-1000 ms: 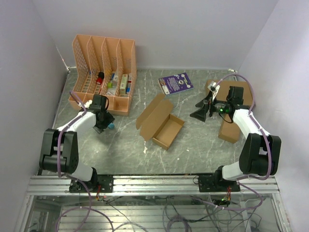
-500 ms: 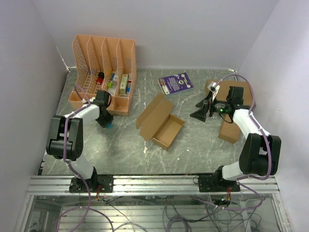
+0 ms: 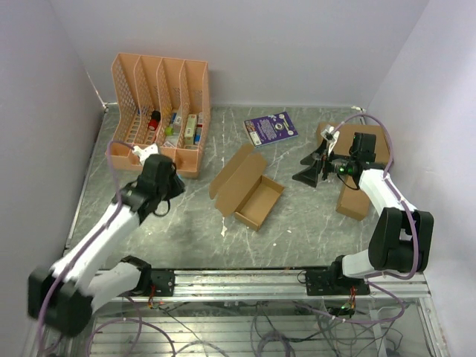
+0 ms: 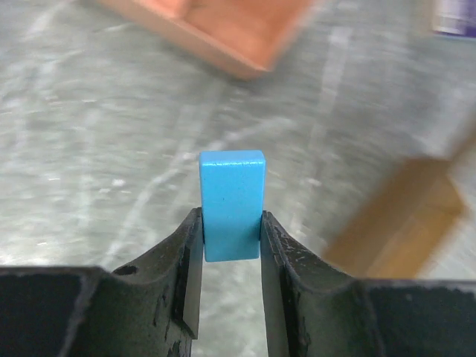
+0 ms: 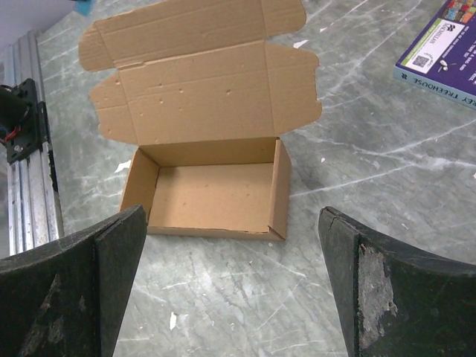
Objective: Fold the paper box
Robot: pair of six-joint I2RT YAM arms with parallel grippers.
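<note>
The paper box (image 3: 249, 190) lies at the table's middle as an open tray with its lid flap folded back to the far left. The right wrist view shows its empty inside (image 5: 208, 182). My left gripper (image 3: 169, 183) hovers left of the box, shut on a small blue block (image 4: 232, 204) that sticks out beyond the fingertips (image 4: 186, 245). The box is a brown blur at the right of the left wrist view (image 4: 413, 216). My right gripper (image 3: 309, 171) is wide open and empty, to the right of the box and facing it (image 5: 230, 223).
An orange file organizer (image 3: 160, 111) with small items stands at the back left. A purple book (image 3: 271, 127) lies behind the box. Brown cartons (image 3: 355, 197) lie under the right arm by the right wall.
My left arm has swung, its elbow dropping toward the near edge. Its gripper has shifted slightly right with the blue block now picked up. The right arm and the box have not moved.
</note>
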